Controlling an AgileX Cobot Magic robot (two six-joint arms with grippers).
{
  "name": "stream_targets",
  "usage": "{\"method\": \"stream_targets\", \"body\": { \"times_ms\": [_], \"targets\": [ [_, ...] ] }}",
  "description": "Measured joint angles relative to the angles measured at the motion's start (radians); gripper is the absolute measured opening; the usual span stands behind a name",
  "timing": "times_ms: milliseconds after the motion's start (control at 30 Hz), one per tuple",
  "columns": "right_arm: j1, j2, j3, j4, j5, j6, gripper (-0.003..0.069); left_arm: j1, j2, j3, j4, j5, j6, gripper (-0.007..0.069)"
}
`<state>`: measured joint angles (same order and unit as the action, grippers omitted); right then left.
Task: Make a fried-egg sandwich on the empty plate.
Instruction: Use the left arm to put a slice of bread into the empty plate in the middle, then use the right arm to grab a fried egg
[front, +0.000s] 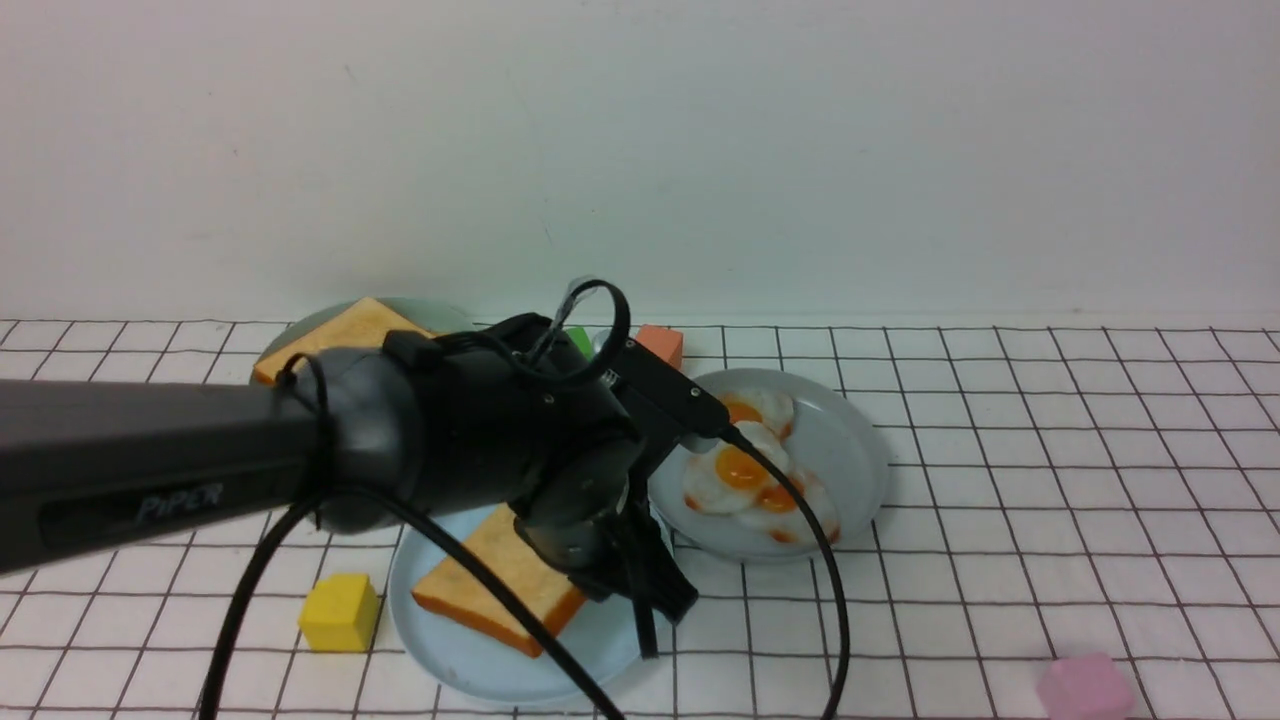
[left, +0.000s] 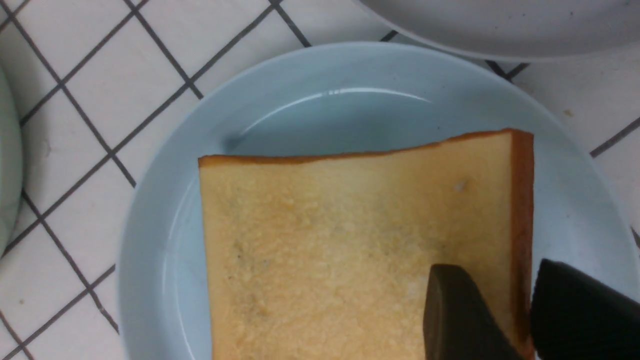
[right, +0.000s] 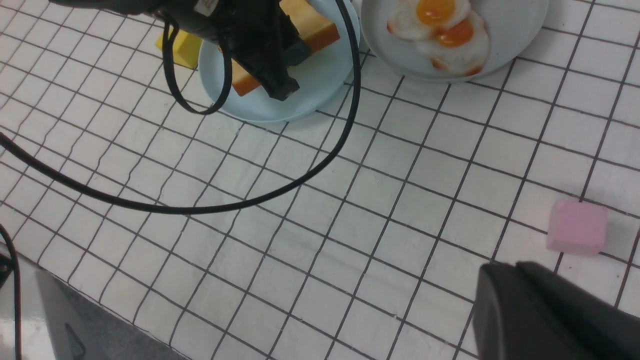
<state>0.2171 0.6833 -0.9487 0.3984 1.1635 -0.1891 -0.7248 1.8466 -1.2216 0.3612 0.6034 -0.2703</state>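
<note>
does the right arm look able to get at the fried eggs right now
Probably yes. The fried eggs lie uncovered on the grey plate, with open tablecloth between them and the right hand. The left hand is over the toast beside it; only its cable crosses the plate.

left arm (front: 150, 470): black tube, grey PiPER lettering (front: 178, 505) | wrist housing (front: 480, 440): rounded, glossy black | black cables (front: 810, 540) loop beside the housing | left gripper (front: 667, 620) under it: black

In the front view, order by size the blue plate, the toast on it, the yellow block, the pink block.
1. blue plate
2. toast
3. yellow block and pink block, too alike to rank
</note>
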Motion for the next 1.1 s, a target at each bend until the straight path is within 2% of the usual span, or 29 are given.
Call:
{"method": "stream_targets", "body": {
  "times_ms": [167, 233, 300, 467, 500, 600, 833, 933, 1100],
  "targets": [
    [0.0, 0.002, 0.0, 0.006, -0.003, 0.0, 0.0049, 0.0, -0.058, 0.0, -0.009, 0.036, -0.03, 0.0411],
    [0.0, 0.013, 0.0, 0.019, -0.017, 0.0, 0.005, 0.0, -0.115, 0.0, -0.029, 0.073, -0.044, 0.0436],
    [0.0, 0.034, -0.001, 0.035, -0.043, 0.0, 0.0052, -0.006, -0.179, 0.0, -0.052, 0.1, -0.047, 0.0428],
    [0.0, 0.16, -0.001, 0.098, -0.127, -0.037, 0.0057, -0.025, -0.449, 0.012, -0.146, 0.114, -0.048, 0.025],
    [0.0, 0.233, -0.002, 0.123, -0.162, -0.067, 0.0058, -0.026, -0.564, 0.036, -0.189, 0.112, -0.048, 0.0151],
    [0.0, 0.362, -0.013, 0.168, -0.217, -0.124, 0.0059, -0.026, -0.764, 0.118, -0.223, 0.096, -0.048, 0.0],
    [0.008, 0.675, -0.114, 0.197, -0.318, -0.176, 0.0067, -0.026, -1.195, 0.449, -0.283, -0.053, -0.048, -0.0013],
    [0.046, 0.794, -0.171, 0.197, -0.352, -0.178, 0.0071, -0.026, -1.334, 0.594, -0.316, -0.132, -0.049, -0.0013],
    [0.101, 0.945, -0.252, 0.197, -0.411, -0.178, 0.0098, -0.026, -1.458, 0.738, -0.334, -0.232, -0.051, -0.0013]
  ]
}}
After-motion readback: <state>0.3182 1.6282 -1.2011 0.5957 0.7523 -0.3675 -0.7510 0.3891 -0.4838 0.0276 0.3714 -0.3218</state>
